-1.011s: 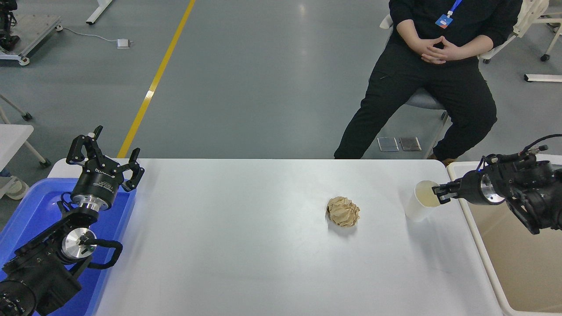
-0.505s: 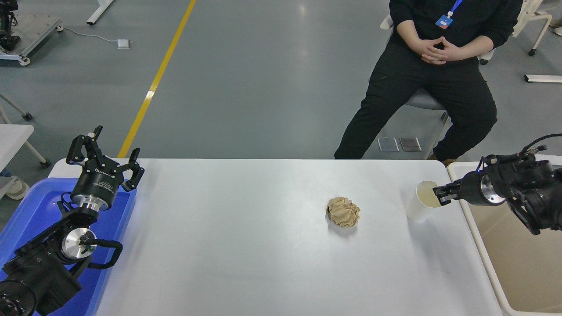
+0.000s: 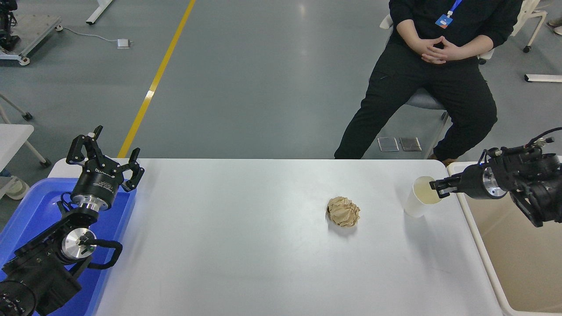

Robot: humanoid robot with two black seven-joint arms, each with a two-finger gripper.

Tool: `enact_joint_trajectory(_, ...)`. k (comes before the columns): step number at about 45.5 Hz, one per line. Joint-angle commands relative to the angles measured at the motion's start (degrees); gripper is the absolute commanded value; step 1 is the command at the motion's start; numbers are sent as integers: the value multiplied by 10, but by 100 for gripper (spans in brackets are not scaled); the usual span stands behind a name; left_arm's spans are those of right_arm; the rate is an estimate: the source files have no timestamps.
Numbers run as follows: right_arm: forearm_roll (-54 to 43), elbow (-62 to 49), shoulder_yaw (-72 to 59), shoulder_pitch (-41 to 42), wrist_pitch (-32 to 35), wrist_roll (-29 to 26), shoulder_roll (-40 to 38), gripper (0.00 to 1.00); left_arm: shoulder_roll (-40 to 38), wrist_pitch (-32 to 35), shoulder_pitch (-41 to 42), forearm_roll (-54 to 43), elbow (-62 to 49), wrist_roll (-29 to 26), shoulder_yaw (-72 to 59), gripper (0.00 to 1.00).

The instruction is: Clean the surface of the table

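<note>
Currently, step by step:
Right gripper (image 3: pixel 439 189): fingers pinched on the near-right rim of the paper cup (image 3: pixel 419 197); cup seems tilted and perhaps just off the surface, though I cannot tell for certain.
Step in hand: judged as carrying the cup off toward the beige bin (image 3: pixel 505 245) at the right.
Next move: likely a swing right over the bin wall, keeping the thin rim from crumpling.
Cup: white, smooth, tapered, pale inside.
Paper ball (image 3: pixel 343 211): brown, crumpled, left of the cup.
Table surface (image 3: pixel 246 245): matte white, rounded corners, spans the middle.
Left gripper (image 3: pixel 105 151): parked over the blue tray (image 3: pixel 26 210), fingers spread.
</note>
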Motion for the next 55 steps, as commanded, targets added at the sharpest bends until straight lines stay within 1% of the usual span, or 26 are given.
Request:
enact_joint_trajectory(1, 5, 0, 2, 35, 23, 55, -31, 0, 0, 0, 0, 0, -1, 0, 0, 100)
enact_joint_trajectory(10, 39, -3, 1, 72, 47, 55, -72, 0, 0, 0, 0, 0, 0, 0, 0, 100)
enact_joint_trajectory(20, 51, -3, 2, 113, 62, 55, -102, 0, 0, 0, 0, 0, 0, 0, -1, 100)
enact_joint_trajectory(38, 61, 2, 0, 177, 114, 55, -125, 0, 0, 0, 0, 0, -1, 0, 0, 100)
enact_joint_trajectory(46, 62, -24, -1, 156, 115, 55, -128, 0, 0, 0, 0, 0, -1, 0, 0, 100)
enact_joint_trajectory(52, 66, -103, 2, 98, 115, 55, -126, 0, 0, 0, 0, 0, -1, 0, 0, 100)
enact_joint_trajectory(55, 84, -132, 2, 68, 115, 55, -125, 0, 0, 0, 0, 0, -1, 0, 0, 100)
